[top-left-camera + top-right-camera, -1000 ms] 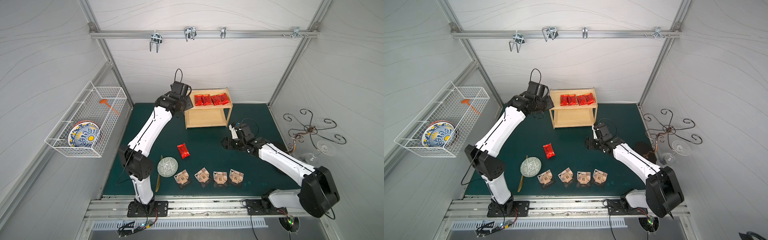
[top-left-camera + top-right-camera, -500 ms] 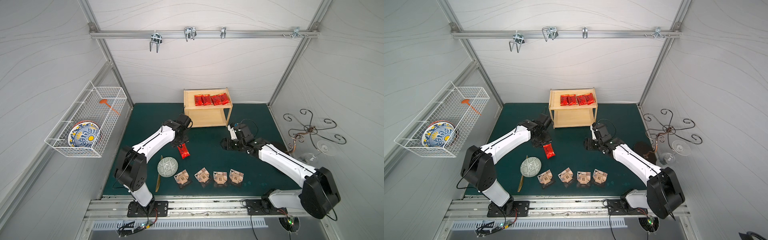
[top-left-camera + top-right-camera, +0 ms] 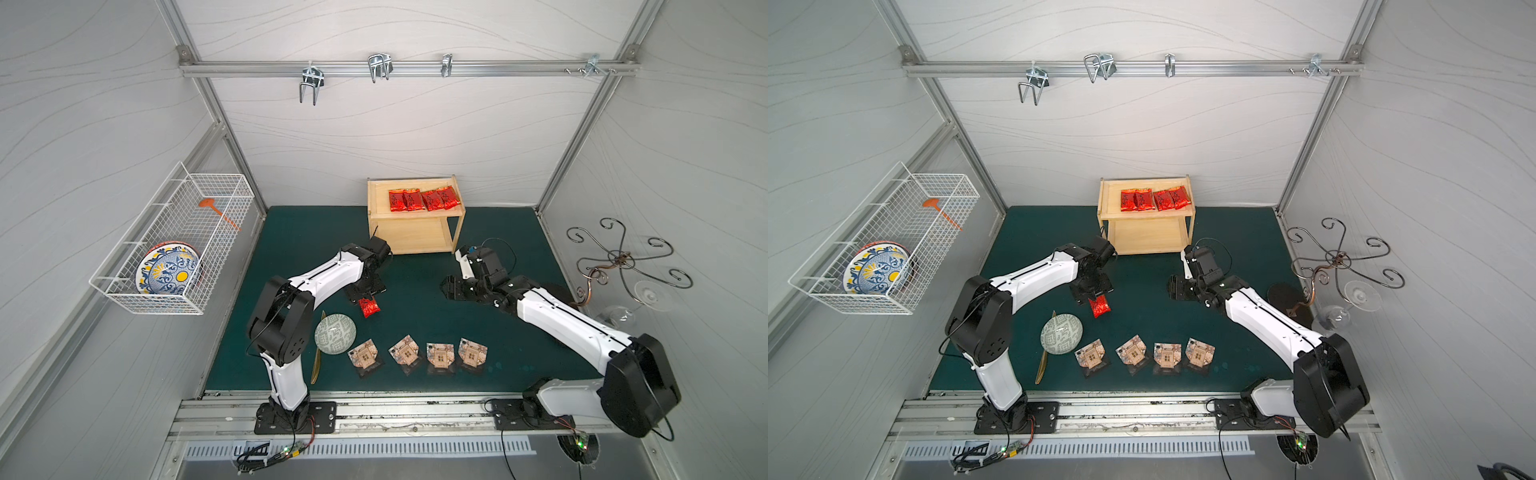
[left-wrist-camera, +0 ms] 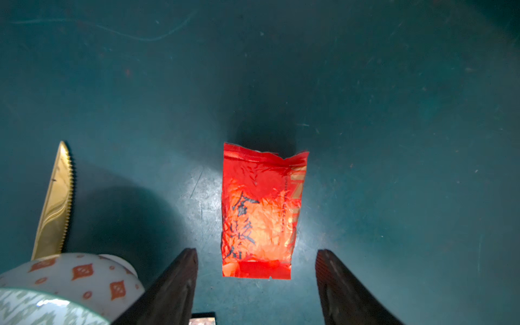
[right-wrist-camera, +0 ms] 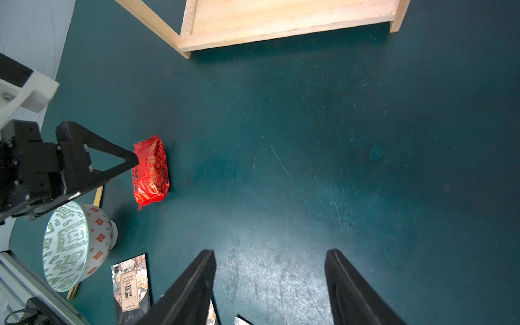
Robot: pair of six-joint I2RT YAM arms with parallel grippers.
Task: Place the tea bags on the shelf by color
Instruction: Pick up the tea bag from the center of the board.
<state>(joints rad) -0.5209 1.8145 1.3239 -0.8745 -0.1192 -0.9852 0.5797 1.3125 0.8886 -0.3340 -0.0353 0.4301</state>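
Dim corners, glare on red sachet (image 4: 259, 213)

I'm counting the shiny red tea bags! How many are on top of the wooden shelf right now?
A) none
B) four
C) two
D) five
B: four red tea bags lie in a row on the top tier of the shelf, while a fifth red bag lies down on the green mat.
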